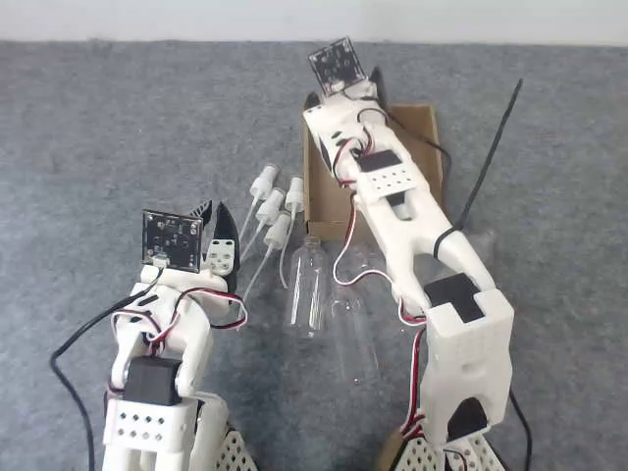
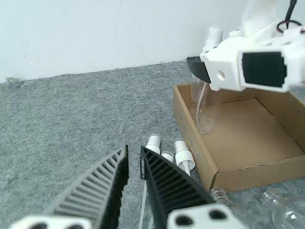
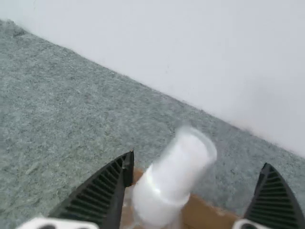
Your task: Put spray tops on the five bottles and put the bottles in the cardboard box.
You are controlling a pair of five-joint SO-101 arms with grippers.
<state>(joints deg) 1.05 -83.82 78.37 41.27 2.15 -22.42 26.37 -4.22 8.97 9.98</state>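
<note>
The cardboard box (image 1: 424, 132) (image 2: 248, 138) lies at the far side of the carpet. My right gripper (image 1: 343, 93) (image 3: 197, 161) hangs over its far left corner, open, jaws wide apart. Between them is the white spray top (image 3: 176, 176) (image 2: 213, 36) of a clear bottle (image 2: 204, 112) that stands slightly tilted inside the box. Several loose spray tops (image 1: 273, 206) (image 2: 183, 155) lie left of the box. Uncapped clear bottles (image 1: 307, 285) (image 1: 355, 334) lie on the carpet in front of it. My left gripper (image 1: 216, 208) (image 2: 134, 150) sits near the spray tops, shut but for a thin slit, holding nothing.
Another clear bottle (image 1: 479, 245) lies right of the right arm, partly hidden by it. A black cable (image 1: 491, 167) runs past the box's right side. Grey carpet (image 1: 118, 137) stretches free to the left; a white wall (image 2: 95, 33) stands behind the box.
</note>
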